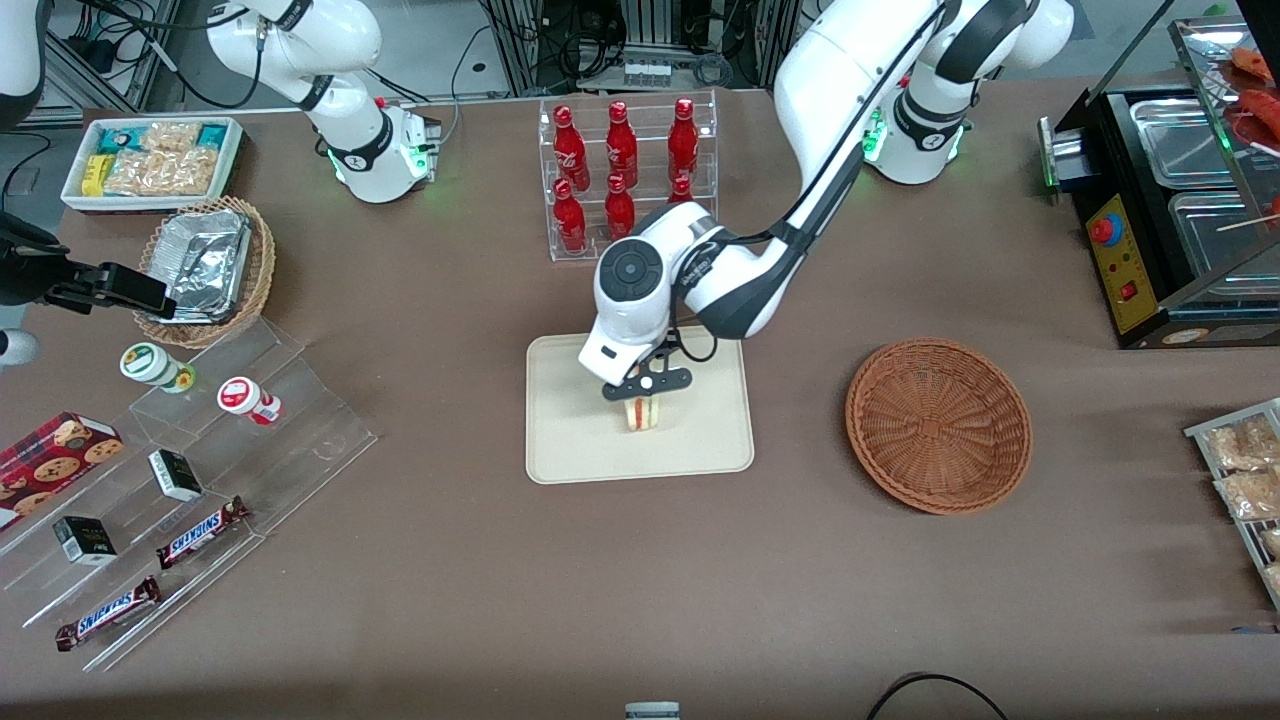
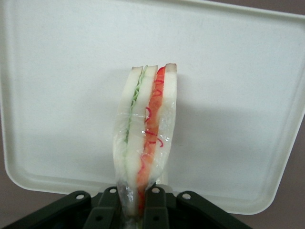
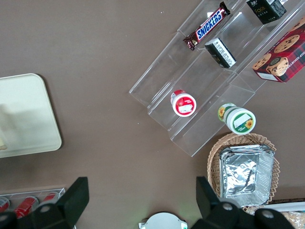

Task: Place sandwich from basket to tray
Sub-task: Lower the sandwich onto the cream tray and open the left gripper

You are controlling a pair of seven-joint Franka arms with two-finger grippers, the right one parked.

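Gripper (image 1: 646, 391) is over the tray (image 1: 570, 440), fingers (image 2: 107, 210) pinched on the sandwich (image 1: 641, 413) at one end. Sandwich stands upright on edge, wrapped in clear film, cut face showing: white bread, a green layer and a red layer side by side (image 2: 145, 138). Wrist camera shows it against the cream tray surface (image 2: 238, 95); whether its lower end touches the tray or hangs just above — can't tell. From the front it sits over the middle of the tray.

Basket (image 1: 938, 424) is off toward the working arm's end of the table, well apart from the tray, nothing visible inside — just the reddish-brown weave.

Rack of red bottles (image 1: 625, 165) stands farther from the front camera than the tray. Toward the parked arm's end: clear stepped stand (image 1: 300, 400) with candy bars (image 1: 200, 532) and small jars (image 1: 248, 399), plus a tan wicker basket holding foil containers (image 1: 205, 262).
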